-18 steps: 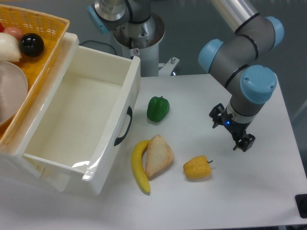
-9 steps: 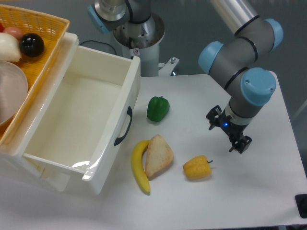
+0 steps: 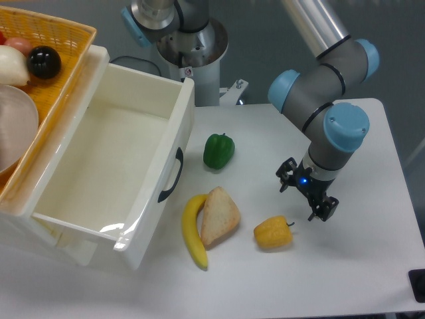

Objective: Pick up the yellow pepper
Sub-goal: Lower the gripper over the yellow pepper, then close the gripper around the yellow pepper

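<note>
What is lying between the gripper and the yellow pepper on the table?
Nothing: in the camera view only bare white table separates the open gripper from the yellow pepper. The pepper's short dark stem points toward the gripper's side.

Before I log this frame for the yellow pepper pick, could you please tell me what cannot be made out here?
Fixed camera view, the only one:
- Claw: small and dark, seen from above under the wrist; but its fingers can be seen to be open.
- Yellow pepper: its underside is hidden.
- Orange basket: cut off by the left and top edges, so its contents show only partly.
- Black object: cut off by the right edge; unidentifiable.
</note>
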`<state>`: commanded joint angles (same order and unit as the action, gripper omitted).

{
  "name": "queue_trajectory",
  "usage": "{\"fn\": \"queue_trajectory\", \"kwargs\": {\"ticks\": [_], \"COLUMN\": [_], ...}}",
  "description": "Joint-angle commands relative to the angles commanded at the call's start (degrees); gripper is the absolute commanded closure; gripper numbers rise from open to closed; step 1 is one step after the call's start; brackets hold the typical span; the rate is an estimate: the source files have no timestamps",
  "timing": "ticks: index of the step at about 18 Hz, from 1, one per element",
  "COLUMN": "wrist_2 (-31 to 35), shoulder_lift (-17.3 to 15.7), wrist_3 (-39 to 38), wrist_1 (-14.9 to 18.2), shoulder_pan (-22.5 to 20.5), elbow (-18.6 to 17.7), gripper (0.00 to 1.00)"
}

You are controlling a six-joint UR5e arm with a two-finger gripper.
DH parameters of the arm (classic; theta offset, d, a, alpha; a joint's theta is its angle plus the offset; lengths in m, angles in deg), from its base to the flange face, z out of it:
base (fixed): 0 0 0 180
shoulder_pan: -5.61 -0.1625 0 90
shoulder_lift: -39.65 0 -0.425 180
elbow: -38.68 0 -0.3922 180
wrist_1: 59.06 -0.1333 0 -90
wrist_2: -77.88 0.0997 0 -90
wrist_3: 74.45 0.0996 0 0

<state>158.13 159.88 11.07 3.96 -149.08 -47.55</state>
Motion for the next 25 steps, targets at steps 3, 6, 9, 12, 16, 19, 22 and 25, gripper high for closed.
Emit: {"fn": "queue_trajectory", "kwargs": {"ticks": [3, 6, 9, 12, 16, 19, 22, 25], "wrist_2": [0.09, 0.17, 0.61, 1.40, 1.58, 3.94, 11.14, 12.22], "shoulder_lift": [1.15, 2.46, 3.08, 3.43, 4.40, 5.10, 6.24, 6.68], "wrist_3": [0.00, 0.18, 1.49, 3.60, 4.66, 4.66, 4.48, 4.66], "wrist_1": [-0.09, -0.18, -0.27, -0.35, -0.53, -1.75, -2.20, -2.37], "shoulder_pan": [1.32, 2.63, 4.39, 4.66, 6.06, 6.77, 8.52, 8.53], "elbow": [1.58, 3.34, 3.08, 3.34, 2.90, 2.82, 2.73, 2.90], "gripper": [0.00, 0.00, 0.00, 0.00, 0.00, 0.00, 0.00, 0.00]}}
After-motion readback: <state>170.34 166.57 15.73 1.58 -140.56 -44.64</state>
